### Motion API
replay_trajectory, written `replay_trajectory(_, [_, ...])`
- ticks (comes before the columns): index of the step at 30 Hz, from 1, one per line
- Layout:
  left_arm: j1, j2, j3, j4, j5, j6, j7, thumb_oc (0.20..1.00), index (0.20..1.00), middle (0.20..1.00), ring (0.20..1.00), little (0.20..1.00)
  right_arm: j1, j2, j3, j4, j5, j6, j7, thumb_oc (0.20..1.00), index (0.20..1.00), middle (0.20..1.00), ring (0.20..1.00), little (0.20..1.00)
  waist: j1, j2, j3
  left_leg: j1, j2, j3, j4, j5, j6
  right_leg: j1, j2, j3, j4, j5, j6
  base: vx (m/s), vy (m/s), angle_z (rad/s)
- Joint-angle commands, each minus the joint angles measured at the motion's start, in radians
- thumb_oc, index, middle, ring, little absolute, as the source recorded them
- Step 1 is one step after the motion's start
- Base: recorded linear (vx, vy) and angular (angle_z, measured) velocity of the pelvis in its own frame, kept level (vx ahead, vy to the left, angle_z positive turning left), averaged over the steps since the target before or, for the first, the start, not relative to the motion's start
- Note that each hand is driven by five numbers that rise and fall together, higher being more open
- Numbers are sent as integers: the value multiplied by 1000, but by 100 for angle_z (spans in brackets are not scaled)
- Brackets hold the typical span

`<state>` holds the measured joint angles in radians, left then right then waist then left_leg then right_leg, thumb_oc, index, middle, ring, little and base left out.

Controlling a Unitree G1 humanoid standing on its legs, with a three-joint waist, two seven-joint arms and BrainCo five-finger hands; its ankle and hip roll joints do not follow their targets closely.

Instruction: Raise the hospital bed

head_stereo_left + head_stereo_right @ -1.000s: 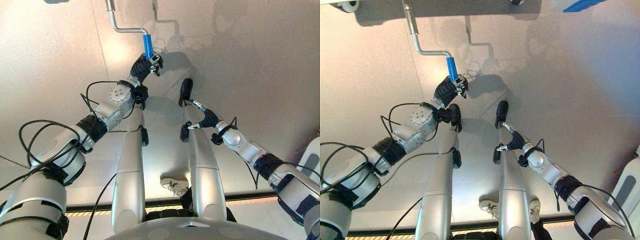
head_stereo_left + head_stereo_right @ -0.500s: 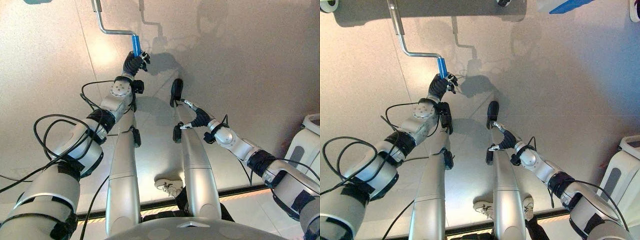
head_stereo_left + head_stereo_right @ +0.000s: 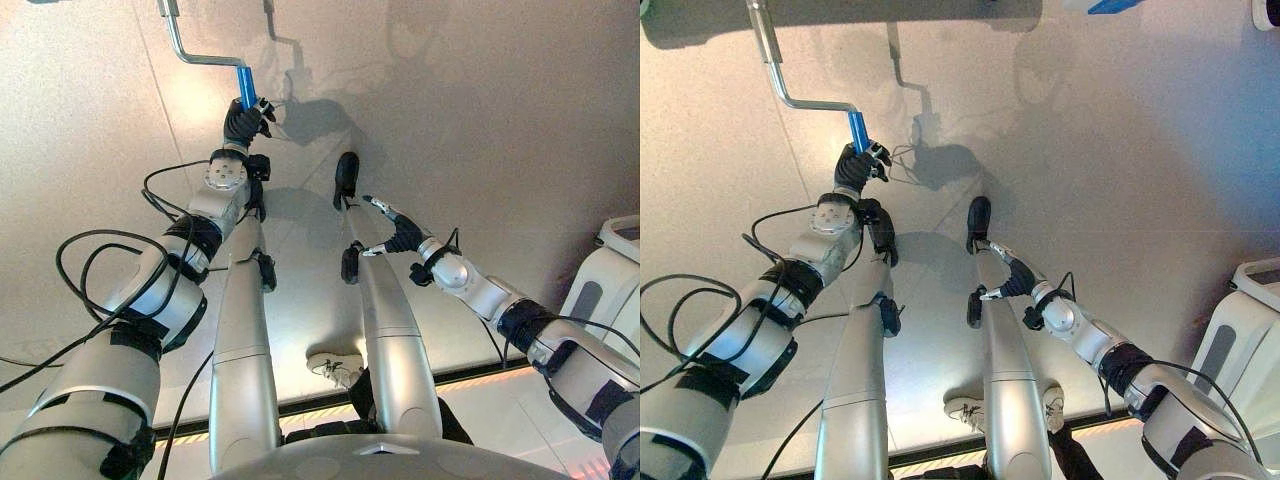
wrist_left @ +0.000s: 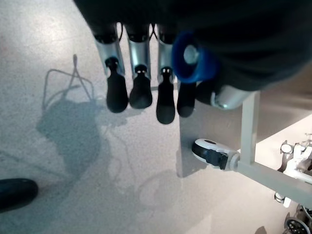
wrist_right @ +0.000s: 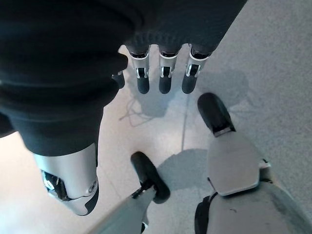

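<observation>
While left hand [image 3: 243, 122] grips blue handle [image 3: 245, 85] of crank [image 3: 790, 88] under bed frame [image 4: 253, 146], cranking step underway. Right hand [image 3: 398, 232] idle, fingers loosely straight. Next: likely rotate crank, keeping grip firm.

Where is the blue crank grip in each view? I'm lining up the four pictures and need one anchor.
Left eye view: blue crank grip at upper left, in the left hand.
Right eye view: upper left, above the same hand.
Left wrist view: its round blue end pokes out beside the curled fingers.
Right wrist view: not in it.
Shared landmark: the bent silver crank rod running from the grip.
</observation>
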<state>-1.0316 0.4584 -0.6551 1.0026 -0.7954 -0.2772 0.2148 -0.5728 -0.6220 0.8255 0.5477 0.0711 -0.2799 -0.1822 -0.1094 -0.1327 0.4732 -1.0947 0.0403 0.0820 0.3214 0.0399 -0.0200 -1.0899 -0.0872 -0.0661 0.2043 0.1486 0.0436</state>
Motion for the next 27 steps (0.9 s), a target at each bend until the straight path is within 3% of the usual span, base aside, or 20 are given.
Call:
replay_trajectory(1, [22,30,121,35,-8,14,11,200,200,200,200,200,52,-88,-29,-69,22,-41,6,1000,1000,1000,1000,1000,18,60,46,104,-8,0,-39,-88,10,10,53,-23,77,-55,45,0,0,0])
replay_trajectory(27, [297,261,468,140,-79,31,-10,200,200,200,200,200,123,-139,-136,-101,20,-56,38,1000,1000,1000,1000,1000,63,77,47,93,-12,-6,-30,-92,12,23,39,-24,60,-59,43,0,1,0])
